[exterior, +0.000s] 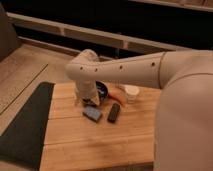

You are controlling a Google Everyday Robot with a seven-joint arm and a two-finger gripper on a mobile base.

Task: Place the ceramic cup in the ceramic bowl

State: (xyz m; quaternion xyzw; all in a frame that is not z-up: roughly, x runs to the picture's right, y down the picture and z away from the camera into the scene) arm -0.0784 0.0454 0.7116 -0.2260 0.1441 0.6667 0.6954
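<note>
The ceramic cup (132, 93) is a short cream-white cylinder standing upright on the wooden table, right of the bowl. The ceramic bowl (102, 90) is dark blue-black and glossy; my arm covers its left part. My gripper (85, 102) points down at the bowl's left edge, just behind the blue block. My wrist hides most of it. Nothing shows in it.
A blue rectangular block (92, 113) and a black oblong object (114, 112) lie in front of the bowl. An orange item (117, 93) lies between bowl and cup. The wooden table (90, 142) has a dark mat (25, 125) at its left. My big arm (185, 100) fills the right side.
</note>
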